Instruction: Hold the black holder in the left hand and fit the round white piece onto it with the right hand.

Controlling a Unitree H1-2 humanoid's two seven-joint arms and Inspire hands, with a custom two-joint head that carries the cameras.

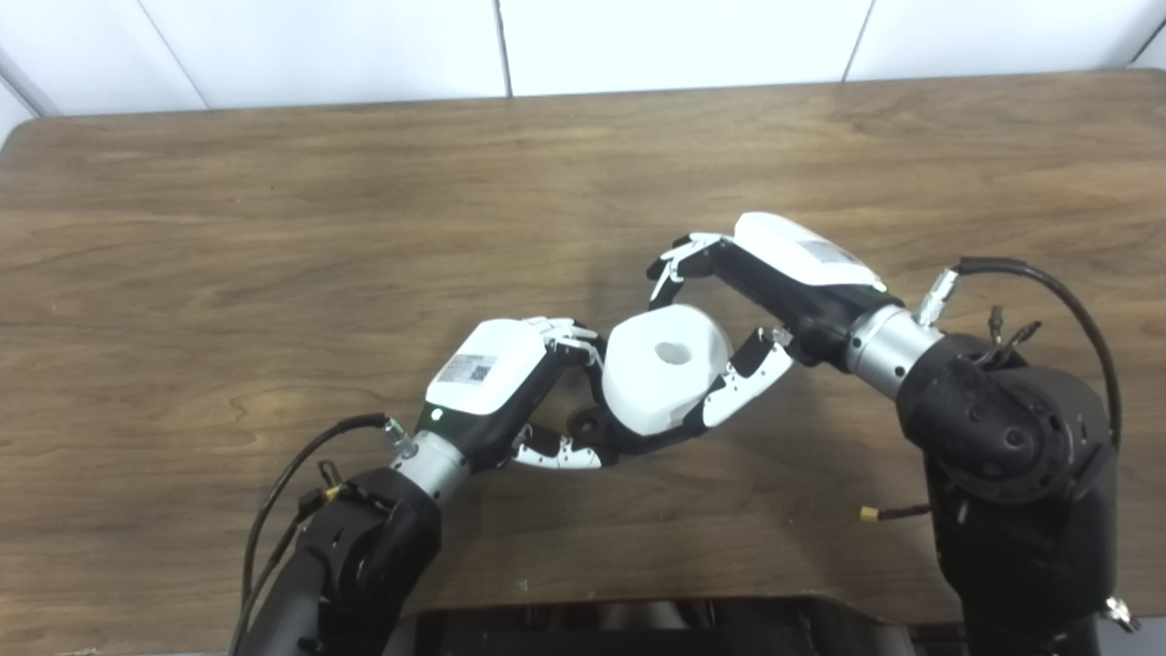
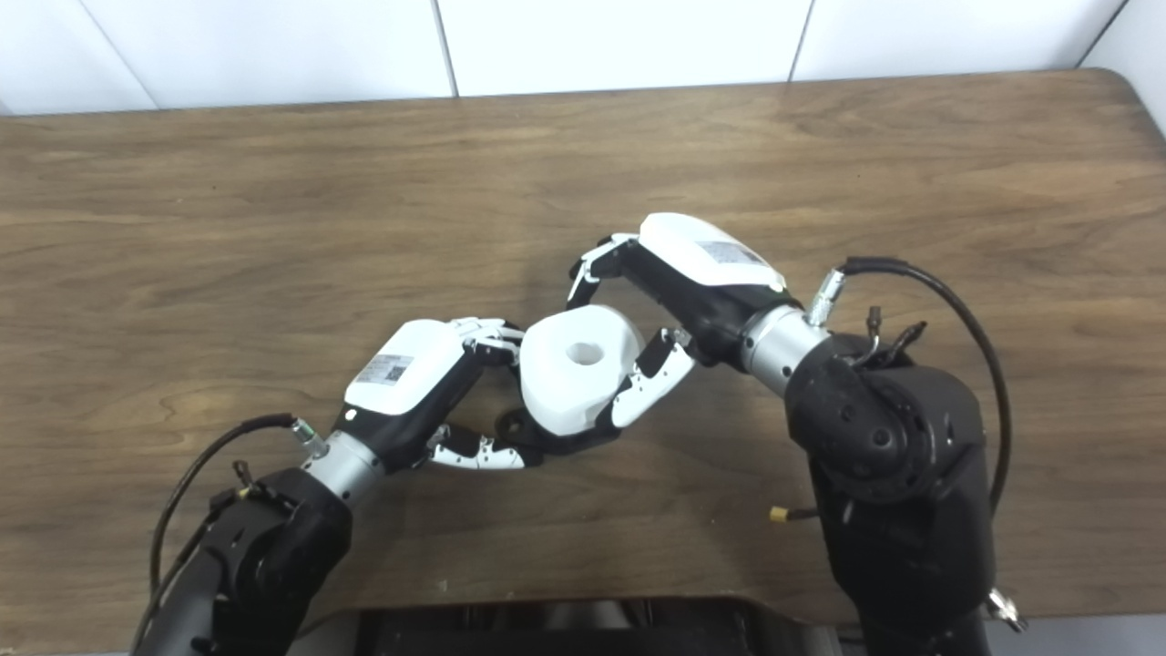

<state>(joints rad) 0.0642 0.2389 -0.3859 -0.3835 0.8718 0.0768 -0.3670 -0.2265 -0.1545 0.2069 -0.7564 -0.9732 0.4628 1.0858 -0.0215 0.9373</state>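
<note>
**White piece on the holder, both hands at it**

I see the left hand (image 1: 496, 387) clasping the black holder (image 1: 629, 442) low over the wooden table (image 1: 228, 255). The round white piece (image 1: 663, 364) sits on it, hole upward. My right hand (image 1: 774, 282) has thumb against its side, fingers spread above, not closed.

The left hand (image 1: 496, 387) grips the black holder (image 1: 606, 435) beneath the round white piece (image 1: 663, 367) (hole facing up); the right hand (image 1: 761, 301) cups that piece from its right.
</note>
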